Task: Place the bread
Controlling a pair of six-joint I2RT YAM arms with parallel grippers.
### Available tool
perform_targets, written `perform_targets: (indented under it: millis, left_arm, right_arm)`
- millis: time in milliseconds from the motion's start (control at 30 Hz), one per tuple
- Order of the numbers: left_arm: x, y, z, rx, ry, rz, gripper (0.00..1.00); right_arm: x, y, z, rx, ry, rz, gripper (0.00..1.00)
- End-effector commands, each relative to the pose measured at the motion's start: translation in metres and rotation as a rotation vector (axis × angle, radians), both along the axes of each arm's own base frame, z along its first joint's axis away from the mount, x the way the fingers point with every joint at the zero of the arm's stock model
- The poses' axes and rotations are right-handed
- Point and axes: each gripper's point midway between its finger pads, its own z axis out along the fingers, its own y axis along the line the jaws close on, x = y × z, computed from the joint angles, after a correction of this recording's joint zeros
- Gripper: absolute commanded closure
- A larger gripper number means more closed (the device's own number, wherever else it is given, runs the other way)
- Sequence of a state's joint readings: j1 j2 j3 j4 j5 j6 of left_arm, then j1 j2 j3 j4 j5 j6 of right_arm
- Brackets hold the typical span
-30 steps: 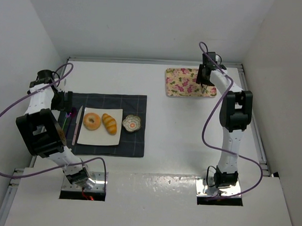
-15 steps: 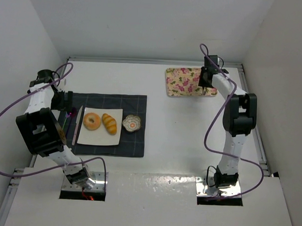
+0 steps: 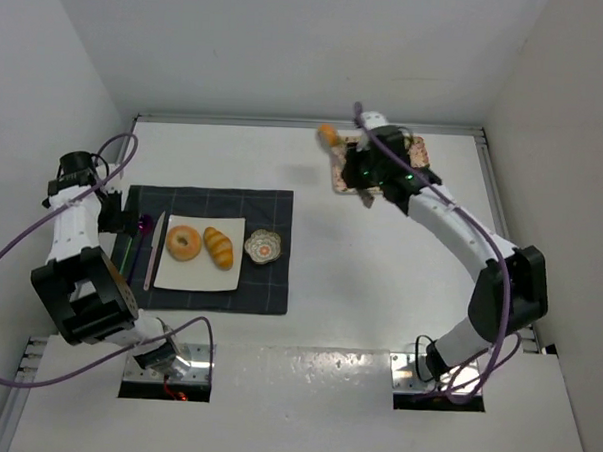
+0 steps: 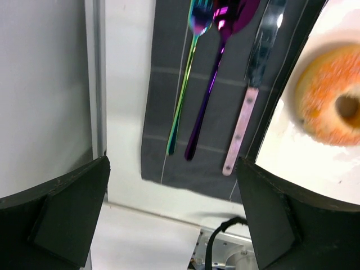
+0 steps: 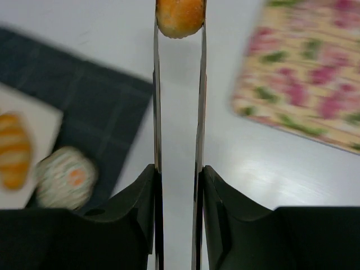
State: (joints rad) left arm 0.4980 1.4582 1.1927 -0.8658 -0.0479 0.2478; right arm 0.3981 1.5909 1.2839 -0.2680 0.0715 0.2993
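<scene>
A ring bagel (image 3: 184, 243) and a ridged roll (image 3: 218, 247) lie side by side on a white square plate (image 3: 234, 273). The small round bun (image 3: 328, 135) hangs in the air just left of the floral tray, pinched at the tip of two long thin metal blades held in my right gripper (image 3: 352, 160). In the right wrist view the bun (image 5: 180, 17) sits between the blades, and the gripper (image 5: 179, 169) is shut on them. My left gripper (image 4: 171, 214) stands wide open and empty over the cloth's left edge, the bagel (image 4: 326, 95) to its right.
A dark checked cloth (image 3: 272, 205) carries the plate, a small floral dish (image 3: 264, 246) and a fork (image 4: 185, 84), spoon (image 4: 211, 73) and knife (image 4: 250, 90). The floral tray (image 5: 304, 73) lies at the back right, partly under my right arm. White walls enclose the table.
My right arm has swung left from over the floral tray, carrying the bun off the tray's left edge. The left arm has shifted slightly.
</scene>
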Motion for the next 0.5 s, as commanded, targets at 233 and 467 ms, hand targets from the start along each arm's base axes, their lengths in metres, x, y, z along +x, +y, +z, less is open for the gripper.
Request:
perform_targets:
  millis: [233,467]
  left_arm:
    - [-0.055,-0.002,0.014,0.051,-0.034,-0.014,0.0]
    - [-0.076,-0.007,0.017,0.08,-0.022,-0.035,0.0]
  right_arm:
    - [-0.168,0.24,-0.013,0.118,0.035,0.76,0.81]
    - [-0.23,0.281,-0.058,0.06,0.129,0.917,0.81]
